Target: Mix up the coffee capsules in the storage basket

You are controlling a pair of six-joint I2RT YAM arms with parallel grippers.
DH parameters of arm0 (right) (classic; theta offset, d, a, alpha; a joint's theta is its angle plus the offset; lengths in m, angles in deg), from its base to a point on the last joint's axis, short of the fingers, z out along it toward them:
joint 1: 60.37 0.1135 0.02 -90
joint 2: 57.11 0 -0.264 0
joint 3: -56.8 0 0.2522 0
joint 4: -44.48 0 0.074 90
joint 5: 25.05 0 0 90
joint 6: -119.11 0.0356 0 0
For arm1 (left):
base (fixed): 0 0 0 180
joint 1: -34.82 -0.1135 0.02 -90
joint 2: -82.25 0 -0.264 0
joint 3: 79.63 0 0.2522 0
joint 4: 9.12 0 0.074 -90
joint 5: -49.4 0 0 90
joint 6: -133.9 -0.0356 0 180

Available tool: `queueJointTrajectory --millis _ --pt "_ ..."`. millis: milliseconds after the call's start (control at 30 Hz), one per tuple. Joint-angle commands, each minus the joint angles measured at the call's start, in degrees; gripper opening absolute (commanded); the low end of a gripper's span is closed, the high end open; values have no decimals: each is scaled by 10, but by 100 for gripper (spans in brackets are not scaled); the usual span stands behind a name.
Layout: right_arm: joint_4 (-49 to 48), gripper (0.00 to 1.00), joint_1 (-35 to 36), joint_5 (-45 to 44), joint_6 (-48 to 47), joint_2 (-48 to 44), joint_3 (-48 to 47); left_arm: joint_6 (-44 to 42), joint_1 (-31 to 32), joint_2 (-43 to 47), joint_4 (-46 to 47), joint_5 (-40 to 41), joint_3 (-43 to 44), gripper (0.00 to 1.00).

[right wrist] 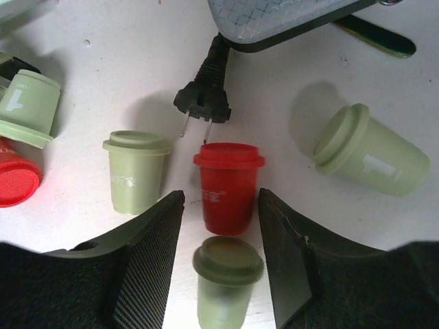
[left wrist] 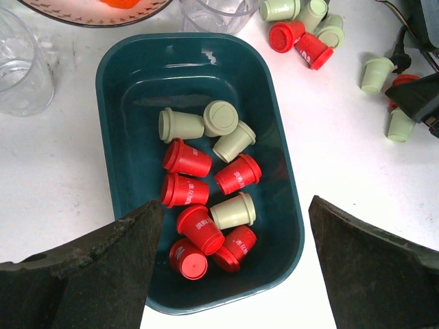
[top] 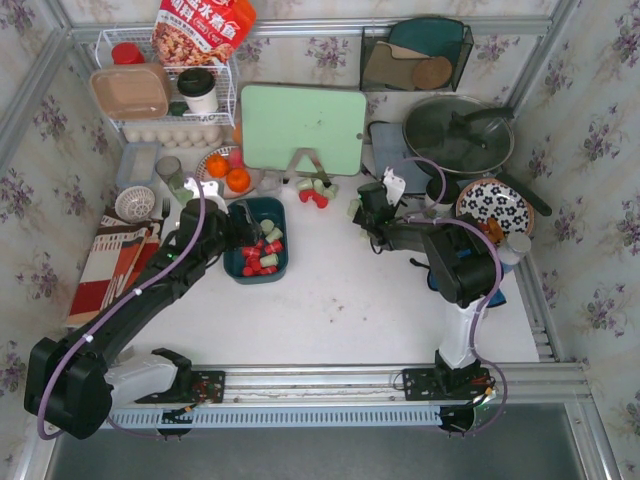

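Observation:
The dark teal storage basket point(top: 268, 207) sits left of centre and holds several red and pale green capsules point(top: 262, 253). In the left wrist view the basket point(left wrist: 158, 75) shows them clustered at its near end point(left wrist: 186, 159). My left gripper point(top: 243, 232) hangs open above the basket's left side, holding nothing. More capsules point(top: 318, 190) lie loose on the table beyond the basket point(left wrist: 302, 34). My right gripper point(top: 358, 208) is open point(right wrist: 221, 195), with a blurred green capsule point(right wrist: 228, 281) between its fingers. An upright red capsule point(right wrist: 228, 185) stands just ahead of it, with green ones point(right wrist: 136, 171) beside.
A black power plug point(right wrist: 204, 96) lies just beyond the red capsule. A green cutting board point(top: 303, 128) stands at the back. A plate of oranges point(top: 225, 165) and clear glasses point(left wrist: 20, 68) sit behind the basket. A lidded pan point(top: 458, 135) and a patterned bowl point(top: 495, 205) are at the right.

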Motion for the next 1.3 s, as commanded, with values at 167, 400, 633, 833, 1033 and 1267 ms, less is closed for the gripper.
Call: queueJointTrajectory --millis 167,400,633,833,1033,1267 --pt "69 58 -1 20 10 -15 11 8 0 5 21 -9 -1 89" --pt "85 60 0 20 2 -36 25 9 0 16 17 -11 -3 89" --pt "94 49 4 27 -14 -28 27 12 0 29 14 -18 -4 89" --pt "101 43 19 15 -21 -40 28 12 0 49 3 -17 -5 89" --pt "108 39 39 10 -31 -64 24 15 0 81 -10 -14 -14 89" --pt "115 38 96 4 -44 -94 -5 14 0 136 -40 -8 -22 89"
